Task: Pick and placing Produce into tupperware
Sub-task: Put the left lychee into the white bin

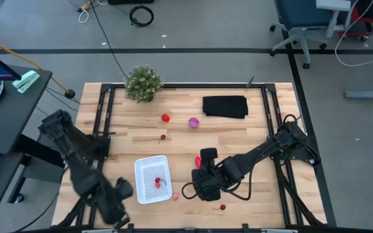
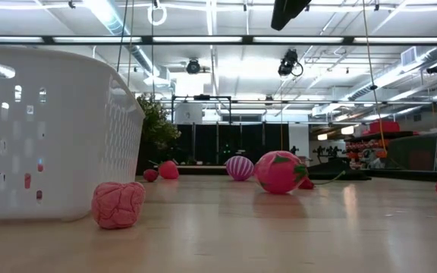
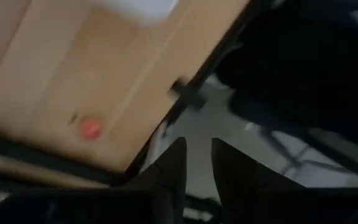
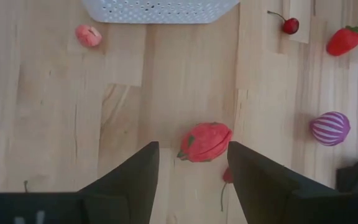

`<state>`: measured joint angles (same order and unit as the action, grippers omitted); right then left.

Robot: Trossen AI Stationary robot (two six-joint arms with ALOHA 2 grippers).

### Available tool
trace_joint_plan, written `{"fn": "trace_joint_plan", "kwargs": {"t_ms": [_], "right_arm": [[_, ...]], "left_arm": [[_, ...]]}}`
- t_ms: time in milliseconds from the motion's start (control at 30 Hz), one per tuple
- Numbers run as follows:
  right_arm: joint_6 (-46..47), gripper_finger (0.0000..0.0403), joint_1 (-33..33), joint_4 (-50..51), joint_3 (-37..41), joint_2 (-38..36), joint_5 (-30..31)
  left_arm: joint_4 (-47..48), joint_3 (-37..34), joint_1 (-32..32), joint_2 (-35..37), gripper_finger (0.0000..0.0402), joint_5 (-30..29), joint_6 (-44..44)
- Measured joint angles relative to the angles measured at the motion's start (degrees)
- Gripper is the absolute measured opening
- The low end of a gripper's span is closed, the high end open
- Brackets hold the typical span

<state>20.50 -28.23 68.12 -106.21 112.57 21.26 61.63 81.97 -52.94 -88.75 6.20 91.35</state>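
The white tupperware (image 1: 153,179) stands near the table's front, with small red pieces (image 1: 157,182) inside; it also shows in the low view (image 2: 51,136). A red oblong (image 4: 205,142) lies on the wood, a small cherry (image 4: 227,177) beside it. My right gripper (image 4: 192,155) is open and hovers above the oblong, fingers pointing down toward the table's left; it also shows in the high view (image 1: 203,163). A pink piece (image 4: 89,35) lies by the tupperware. A purple striped ball (image 4: 329,127), a strawberry (image 4: 344,40) and another cherry (image 4: 289,25) lie farther off. My left gripper (image 3: 197,155) is moving off the table's front left corner, its fingers a narrow gap apart.
A bushy green plant (image 1: 142,83) stands at the far left edge. A flat black cloth (image 1: 225,107) lies at the far right. A small red piece (image 1: 223,207) lies near the front edge. Black frame rails (image 1: 102,123) run along both table sides.
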Motion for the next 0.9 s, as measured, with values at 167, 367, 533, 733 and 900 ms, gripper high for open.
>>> {"fn": "trace_joint_plan", "kwargs": {"t_ms": [167, 367, 533, 733, 900], "right_arm": [[0.89, 0.02, -0.04, 0.0, 0.0, 0.0, -0.09], [0.93, 0.02, -0.04, -0.3, -0.01, 0.0, -0.09], [0.95, 0.02, -0.04, -1.31, -0.02, 0.0, -0.09], [0.95, 0.02, -0.02, -1.39, 0.0, 0.0, -0.09], [0.95, 0.02, -0.02, -1.95, -0.02, 0.0, -0.09]], "left_arm": [[-4.59, -8.78, -6.87, -0.73, 0.0082, -0.31, 10.99], [-19.24, -18.49, -9.72, -1.33, 0.0118, -0.4, 12.57], [-26.71, -25.75, -9.8, -1.34, 0.0151, 3.09, 9.21], [-27.08, -31.1, -9.6, -1.36, 0.0151, 6.53, 6.77], [-28.26, -33.01, -9.58, -1.33, 0.0138, 6.52, 6.32]]}}
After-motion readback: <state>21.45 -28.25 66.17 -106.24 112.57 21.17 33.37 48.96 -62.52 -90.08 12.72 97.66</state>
